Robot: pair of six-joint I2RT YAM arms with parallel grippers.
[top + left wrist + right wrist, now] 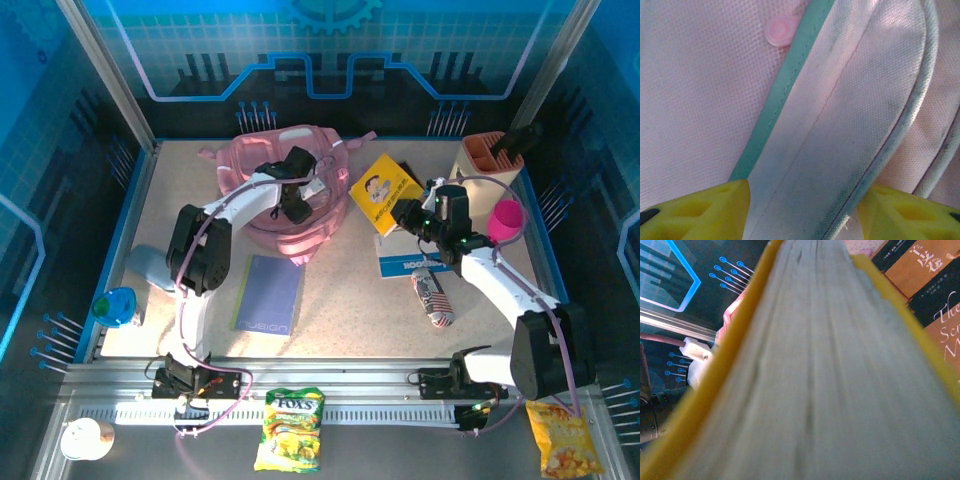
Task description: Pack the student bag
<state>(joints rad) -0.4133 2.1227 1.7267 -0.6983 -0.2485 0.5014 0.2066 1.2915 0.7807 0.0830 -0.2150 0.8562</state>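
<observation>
your left gripper (296,200) sits on top of the student bag (250,160), the soft pink backpack slumped at the rear of the table, left of centre. in the left wrist view its blocky yellow fingers (700,210) stand apart on either side of a pale woven flap (840,125), which lies flat between them. the flap is edged with smooth teal binding (785,85) on one side and a rounded grey cord of piping (910,115) on the other. fine pink mesh surrounds it, set with a round pink snap button (781,30).

your right gripper (410,215) has its jaws closed on the yellow book (383,188), just right of the bag. in the right wrist view the book's grey page block (815,365) runs up the frame between thin yellow covers, with orange and dark book covers (935,270) behind it at the upper right.

a flat blue notebook (268,293) lies in front of the bag. a white and blue book (410,264) and a stars-and-stripes tube-shaped case (433,297) lie near the right arm. an orange pen holder (490,155) and a pink cup (506,220) stand at the right edge. a crinkled green and yellow sweet bag (290,428) rests on the metal rail at the front.
</observation>
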